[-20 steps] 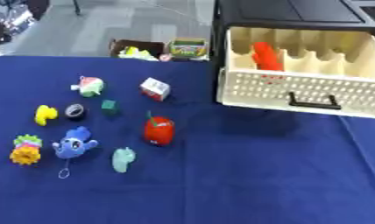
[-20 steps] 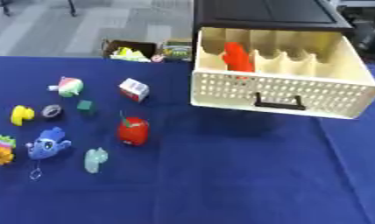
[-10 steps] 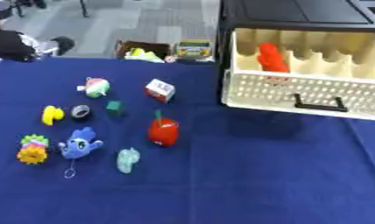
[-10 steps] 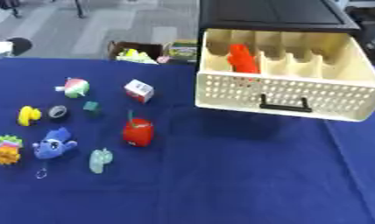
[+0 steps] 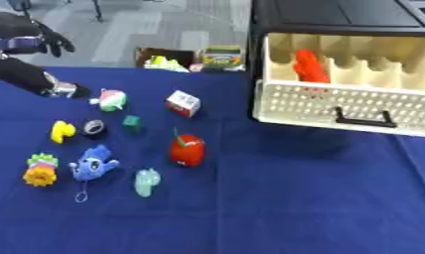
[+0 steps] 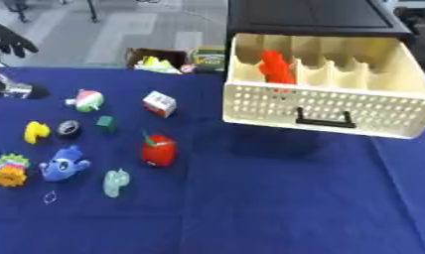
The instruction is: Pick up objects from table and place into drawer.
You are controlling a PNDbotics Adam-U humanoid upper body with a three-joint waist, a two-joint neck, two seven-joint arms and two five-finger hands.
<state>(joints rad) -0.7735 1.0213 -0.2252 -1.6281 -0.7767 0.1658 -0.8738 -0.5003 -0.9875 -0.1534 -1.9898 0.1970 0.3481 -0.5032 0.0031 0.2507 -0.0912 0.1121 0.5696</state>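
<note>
- The left hand shows at the upper left, above the far left table edge, with dark fingers spread and holding nothing; its outer part is cut off by the picture's edge.
- Its black thumb runs down to a silver joint that sits just beside the pink-and-green toy; whether they touch cannot be told.
- The right hand shows in neither view.
- On the blue table, near the toy: a small white box with red on its side, its print too blurred to read.
- Below these lie a green cube, a dark ring and a yellow piece.
- Further toward the near edge: a red apple-like toy, a blue plush with a thin loop hanging from it, a pale green figure of unclear shape, and a green-and-orange toy.
- The cream drawer stands pulled open from its black cabinet at the right, well apart from the toys; its right end is cut off in the left eye view.
- An orange-red object stands in the drawer's left compartment, its lower part hidden by the perforated front.
- Behind the table's far edge, a cardboard box and a green box are partly hidden.
</note>
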